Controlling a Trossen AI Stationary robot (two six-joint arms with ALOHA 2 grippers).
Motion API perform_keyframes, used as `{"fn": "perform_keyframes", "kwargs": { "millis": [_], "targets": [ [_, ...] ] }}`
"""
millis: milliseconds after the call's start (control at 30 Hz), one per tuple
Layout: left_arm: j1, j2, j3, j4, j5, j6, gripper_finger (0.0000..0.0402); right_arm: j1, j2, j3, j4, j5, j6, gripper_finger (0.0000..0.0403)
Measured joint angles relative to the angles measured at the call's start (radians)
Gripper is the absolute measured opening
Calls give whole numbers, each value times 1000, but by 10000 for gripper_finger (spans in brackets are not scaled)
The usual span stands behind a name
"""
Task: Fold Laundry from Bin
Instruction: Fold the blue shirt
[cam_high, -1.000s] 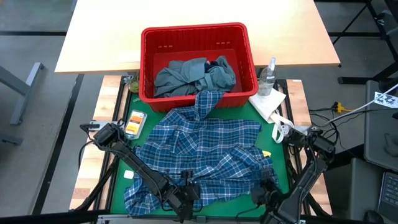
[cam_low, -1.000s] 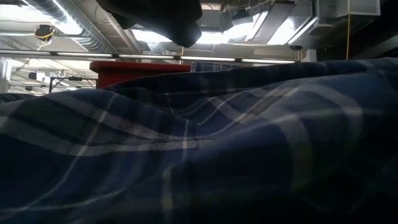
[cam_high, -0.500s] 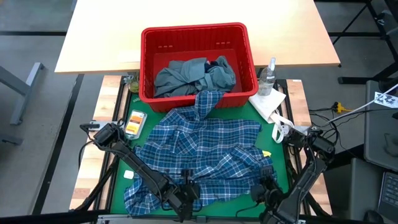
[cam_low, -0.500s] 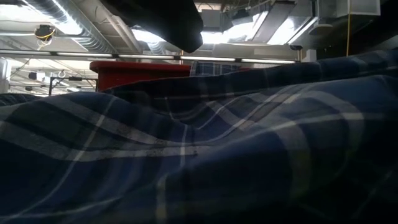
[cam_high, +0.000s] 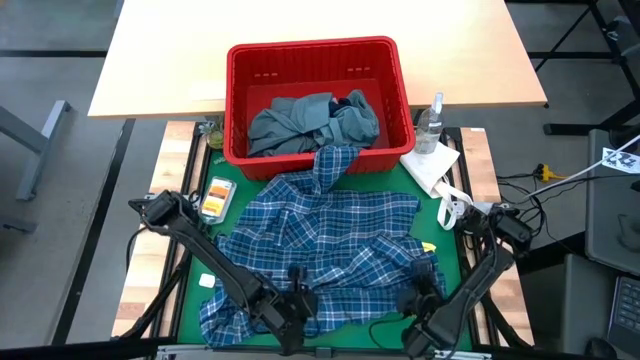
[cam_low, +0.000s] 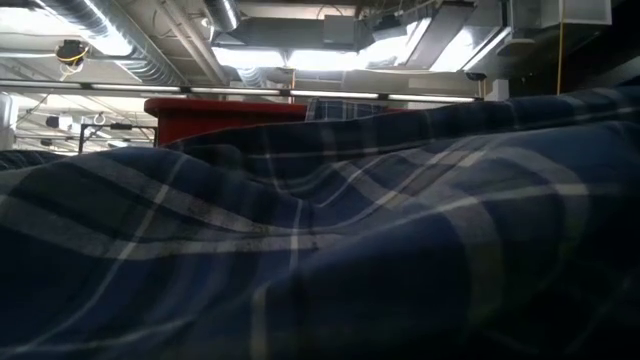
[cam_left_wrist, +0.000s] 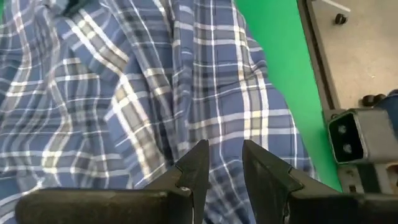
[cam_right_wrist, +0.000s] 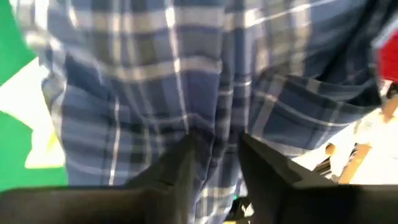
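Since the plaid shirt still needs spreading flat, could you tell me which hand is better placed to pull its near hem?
Probably either hand: the left's fingers straddle the plaid shirt at the hem; the right hand's do too.

Lab or workshop floor, we judge, not a home. Overhead in the low view: bare ceiling with exposed silver ducting (cam_low: 110, 45), pipes and bright strip lights (cam_low: 300, 58). From above we see a grey concrete floor (cam_high: 50, 150), a plain pale wooden desk (cam_high: 320, 25) at 12 o'clock, and a green mat (cam_high: 455, 255) framed by dark rails at centre. Loose cables (cam_high: 525, 180) trail at 3 o'clock beside grey equipment housing (cam_high: 612, 230). Two dark robot arms rise from 6 o'clock.
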Motion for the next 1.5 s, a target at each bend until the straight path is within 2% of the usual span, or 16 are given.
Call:
{"fn": "perform_keyframes", "kwargs": {
  "millis": [133,233,433,567,767,933,1067,1200,1333,1500],
  "targets": [
    [0,-61,0,-91,40,-7,92,-5,0,0,1,-68,-67,166],
    [-6,-103,1,-186,107,-35,92,-2,0,6,1,-73,-75,180],
    [-59,-138,1,-269,277,-118,92,-2,-39,24,0,-74,-76,186],
    [-128,-126,1,-268,338,-203,92,-2,-72,26,0,-77,-49,186],
    [-248,-120,1,-267,285,-361,92,-2,-79,26,18,-156,-45,186],
    [-323,-113,1,-269,249,-515,98,-1,-79,26,120,-162,-45,186],
    [-359,-87,1,-275,248,-629,124,-1,-79,26,234,-160,-56,186],
    [-384,-41,1,-281,258,-637,160,-1,-79,26,355,-159,-104,186],
    [-403,-2,1,-337,267,-621,180,-1,-79,26,456,-98,-167,186],
    [-423,45,0,-453,277,-674,178,-1,-79,14,507,44,-208,186]
  ]
}}
